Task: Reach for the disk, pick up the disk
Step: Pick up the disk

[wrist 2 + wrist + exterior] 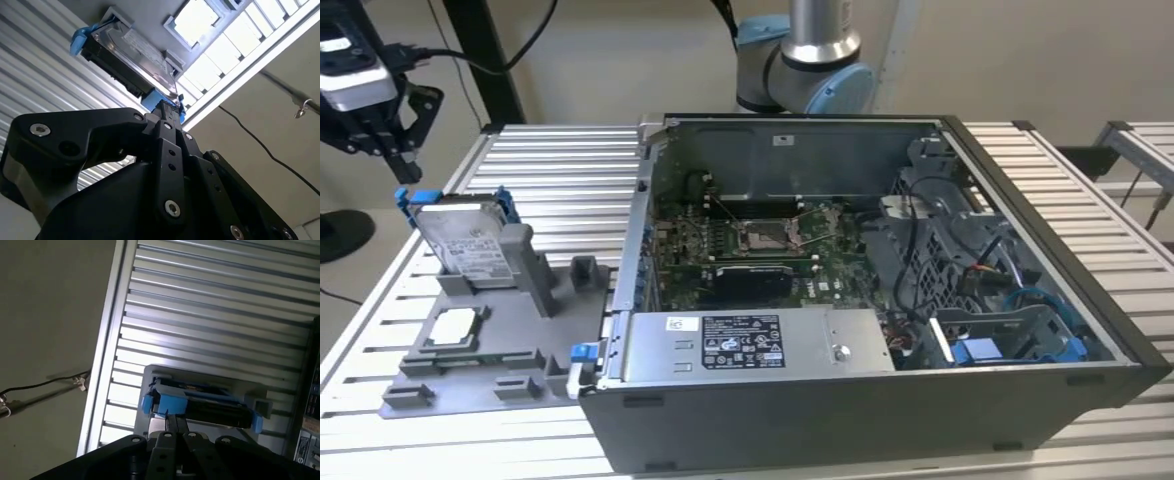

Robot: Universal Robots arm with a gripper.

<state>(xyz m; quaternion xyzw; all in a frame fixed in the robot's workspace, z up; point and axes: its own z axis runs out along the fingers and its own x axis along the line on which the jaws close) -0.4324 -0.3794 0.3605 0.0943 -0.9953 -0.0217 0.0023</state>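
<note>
The gripper [406,168] is held above the bench [560,170] at the exterior view's left, with its jaws drawn close together and nothing between them. In both wrist views its tip [167,107] [175,417] is seen pointing down toward the disk [135,55] [215,407], and no contact is made; clear air is seen between them in the exterior view.

The disk [460,240] is stood on edge, leaning a little, in a slot of a grey fixture [500,290] that lies flat on the bench. Its labelled face is turned toward the exterior camera, and its blue frame [411,205] is seen at the upper corners. A small square chip [454,325] is seated in the same fixture, nearer the exterior camera. An open computer case [881,200] is set just beside the fixture, on the exterior view's right, with a grey power-supply box [747,345] at its near edge.

The step in hand is judged to be the reach: the disk has not been touched and is still fully seated. For a grasp, the jaws would have to be parted wider than the disk is thick, lined up across its upper edge between the blue corners, and lowered straight, so that the leaning drive is not knocked in its slot.
</note>
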